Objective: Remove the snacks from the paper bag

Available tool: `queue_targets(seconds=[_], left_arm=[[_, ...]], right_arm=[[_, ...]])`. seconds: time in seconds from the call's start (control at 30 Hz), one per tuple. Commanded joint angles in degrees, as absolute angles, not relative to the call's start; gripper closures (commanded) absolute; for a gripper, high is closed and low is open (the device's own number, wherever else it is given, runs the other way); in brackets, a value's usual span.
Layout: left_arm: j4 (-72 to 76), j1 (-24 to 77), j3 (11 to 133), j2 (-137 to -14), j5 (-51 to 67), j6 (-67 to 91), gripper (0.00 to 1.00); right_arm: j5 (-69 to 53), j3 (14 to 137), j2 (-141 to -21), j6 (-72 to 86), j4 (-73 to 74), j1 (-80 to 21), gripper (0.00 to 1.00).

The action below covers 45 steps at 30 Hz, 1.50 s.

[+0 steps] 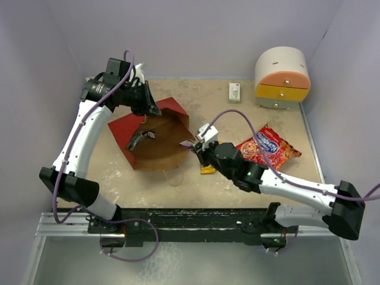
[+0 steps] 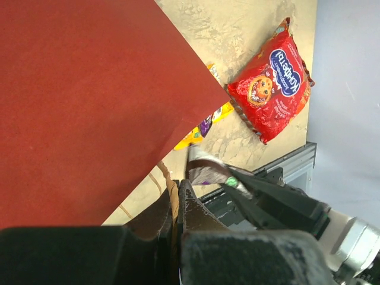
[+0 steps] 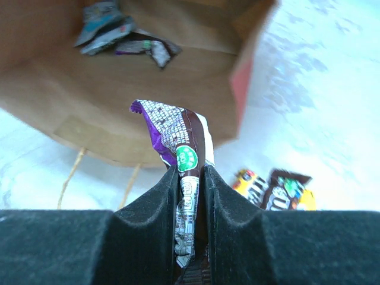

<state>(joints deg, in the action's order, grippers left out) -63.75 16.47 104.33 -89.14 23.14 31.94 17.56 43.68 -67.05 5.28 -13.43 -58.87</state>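
While the paper bag (image 1: pixel 122 132) (image 2: pixel 77 107) (image 3: pixel 119 77) lies on its side toward the left of the worktop (image 1: pixel 202 95), its plain brown inside faces the arms. The left fingers (image 1: pixel 151 110) (image 2: pixel 178 199) are closed on its twisted handle at the far side, with the cord pinched between them. Just outside the bag's mouth, on its right, the right fingers (image 1: pixel 199 149) (image 3: pixel 191 173) are clamped tight on a dark brown candy bar (image 1: pixel 189 143) (image 2: pixel 205 172) (image 3: pixel 178 133) with a purple end, which sticks out from between them. Beneath them on the worktop lie a yellow candy packet (image 1: pixel 208 170) (image 2: pixel 199 133) (image 3: pixel 249 183) and a brown candy packet (image 3: pixel 285 190), touching each other. The red crisp packet (image 1: pixel 268 147) (image 2: pixel 270 89) lies flat farther right, apart from the bag. Inside the bag, a silver-wrapped bar (image 1: pixel 141 138) (image 3: pixel 104 27) and a dark-wrapped bar (image 3: pixel 148 48) rest just beside each other on the lower wall. A white chest (image 1: pixel 282 77) with orange and yellow drawers stands in the far right corner.
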Motion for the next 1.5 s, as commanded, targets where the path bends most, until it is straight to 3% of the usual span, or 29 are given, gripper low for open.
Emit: queue_targets(seconds=[0.0,0.13,0.47,0.73,1.03,1.1,1.3,1.47], left_arm=[[-61.39,16.23,104.69,-88.52,22.32,32.51,1.0],[-61.1,16.25,104.71,-88.82,22.88,32.7,1.0],[-61.33,16.25,105.19,-88.65,23.73,32.74,1.0],[-60.73,16.19,104.06,-88.02,25.54,33.24,1.0],[-60.75,16.2,103.0,-87.8,28.73,32.54,1.0],[-60.8,16.18,102.87,-87.69,28.68,32.04,1.0],[-59.02,16.26,101.04,-87.11,29.19,32.32,1.0],[-56.7,16.24,99.77,-86.89,29.11,33.35,1.0]], right_arm=[[33.56,41.04,-60.78,15.95,-5.3,-59.06,0.78],[41.47,38.29,-57.95,25.81,0.8,-57.35,0.78],[35.44,35.67,-63.12,28.29,-6.39,-46.29,0.77],[37.69,38.06,-73.4,30.98,-8.01,-44.62,0.78],[35.8,38.48,-75.4,36.15,-6.36,-44.29,0.78],[34.79,37.09,-74.26,37.02,-7.06,-44.26,0.75],[31.77,36.04,-72.18,32.75,-6.92,-44.25,0.51],[29.08,35.45,-67.53,26.88,-8.47,-44.25,0.42]])
